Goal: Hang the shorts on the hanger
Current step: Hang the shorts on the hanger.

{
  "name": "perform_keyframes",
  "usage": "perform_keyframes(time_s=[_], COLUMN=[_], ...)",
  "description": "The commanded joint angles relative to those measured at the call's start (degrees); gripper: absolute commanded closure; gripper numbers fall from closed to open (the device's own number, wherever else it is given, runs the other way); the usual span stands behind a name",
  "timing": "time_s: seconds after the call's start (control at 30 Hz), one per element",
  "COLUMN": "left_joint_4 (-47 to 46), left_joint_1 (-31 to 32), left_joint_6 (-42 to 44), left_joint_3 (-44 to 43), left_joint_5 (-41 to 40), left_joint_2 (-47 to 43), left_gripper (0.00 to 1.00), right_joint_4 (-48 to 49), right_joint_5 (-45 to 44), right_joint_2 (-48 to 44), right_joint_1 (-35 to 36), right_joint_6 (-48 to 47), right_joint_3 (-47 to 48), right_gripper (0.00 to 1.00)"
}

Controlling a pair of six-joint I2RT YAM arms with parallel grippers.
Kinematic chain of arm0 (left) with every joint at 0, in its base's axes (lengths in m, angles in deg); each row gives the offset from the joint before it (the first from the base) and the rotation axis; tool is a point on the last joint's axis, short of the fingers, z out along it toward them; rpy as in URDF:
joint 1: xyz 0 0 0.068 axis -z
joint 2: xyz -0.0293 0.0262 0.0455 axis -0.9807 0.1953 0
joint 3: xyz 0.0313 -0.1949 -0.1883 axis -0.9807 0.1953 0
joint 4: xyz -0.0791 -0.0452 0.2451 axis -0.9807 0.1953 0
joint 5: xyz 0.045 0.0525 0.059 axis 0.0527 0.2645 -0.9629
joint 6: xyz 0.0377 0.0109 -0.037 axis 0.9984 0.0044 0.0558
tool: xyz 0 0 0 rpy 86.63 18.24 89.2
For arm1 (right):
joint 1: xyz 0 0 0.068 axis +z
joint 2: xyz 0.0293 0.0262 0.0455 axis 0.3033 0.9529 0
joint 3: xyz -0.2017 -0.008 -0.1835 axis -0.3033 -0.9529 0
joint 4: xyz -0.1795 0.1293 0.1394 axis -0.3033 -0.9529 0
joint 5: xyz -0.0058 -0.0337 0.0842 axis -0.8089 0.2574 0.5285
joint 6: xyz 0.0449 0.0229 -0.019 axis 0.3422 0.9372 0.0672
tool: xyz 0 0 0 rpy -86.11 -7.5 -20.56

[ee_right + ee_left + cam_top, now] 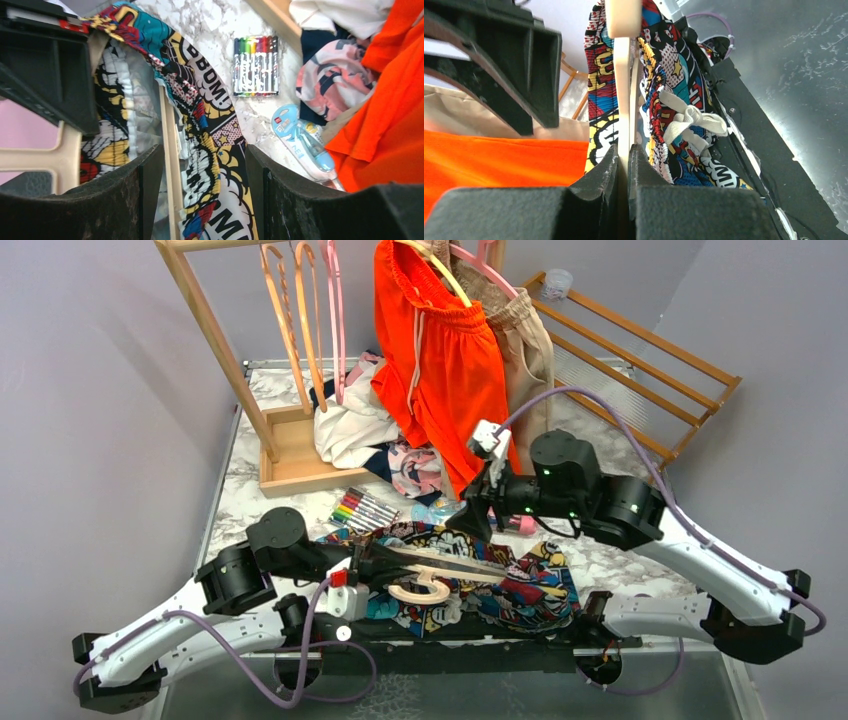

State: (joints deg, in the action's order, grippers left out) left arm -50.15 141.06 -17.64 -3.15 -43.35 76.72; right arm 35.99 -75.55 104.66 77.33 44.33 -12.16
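the left end effector (623,156) is clenched on the hanger (623,70). the right end effector (204,165) stands released, straddling the shorts (211,95).

Shorts (212,95): comic lettering ending "BOM!"; marker pack (256,65) print illegible.

The shorts (500,585), done in comic-book print (red, blue, yellow, black, white), hang a bit rumpled from the hanger, above the tabletop at about 6 o'clock, close to the near edge. A white drawstring (689,120) is tied in a bow at the gathered waistband. The hanger (455,562), pale cream plastic, is inside their open waistband, arms running 9 to 3, hook turned toward 6. It's pinched edge-on in the left jaws, with printed fabric seen on both sides.
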Motion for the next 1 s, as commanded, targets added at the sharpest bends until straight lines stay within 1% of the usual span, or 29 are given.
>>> perform_keyframes(time_s=[0.0, 0.4, 0.53, 0.6, 0.67, 0.7, 0.93, 0.97], left_joint_4=[-4.53, -3.82, -3.7, -3.74, -3.7, -3.68, -3.39, -3.38], left_joint_1=[-0.01, -0.01, 0.0, -0.01, -0.01, -0.01, -0.02, -0.01], left_joint_6=[0.31, -0.27, -0.31, -0.27, -0.27, -0.25, -1.08, -1.77], left_joint_3=[0.77, 0.91, 0.75, 0.58, 0.57, 0.57, 0.67, 0.35], left_joint_5=[3.18, 2.78, 2.68, 2.5, 2.35, 2.27, 0.56, 0.13], left_joint_2=[-3.16, -6.27, -6.61, -6.73, -6.82, -6.84, -6.52, -6.14], left_gripper=[1.0, 1.0, 1.0, 1.0, 1.0, 1.0, 1.0, 1.0], right_joint_4=[1.09, 1.93, 0.21, -0.18, -0.32, -0.4, -0.05, -0.39], right_joint_5=[3.8, 9.85, 10.05, 10.48, 11.16, 11.52, 12.5, 12.28], right_joint_2=[4.19, 10.3, 12.11, 12.68, 13.14, 13.32, 12.34, 11.87], right_joint_1=[0.08, 0.05, 0.08, 0.03, 0.08, 0.13, 0.12, 0.13], right_joint_6=[2.28, 4.28, 4.19, 4.16, 4.15, 4.02, 1.98, 1.25], right_joint_3=[1.26, 0.97, 1.25, 1.27, 1.58, 1.73, 4.53, 5.61], right_gripper=[0.37, 0.37, 0.4, 0.43, 0.48, 0.53, 0.96, 0.99])
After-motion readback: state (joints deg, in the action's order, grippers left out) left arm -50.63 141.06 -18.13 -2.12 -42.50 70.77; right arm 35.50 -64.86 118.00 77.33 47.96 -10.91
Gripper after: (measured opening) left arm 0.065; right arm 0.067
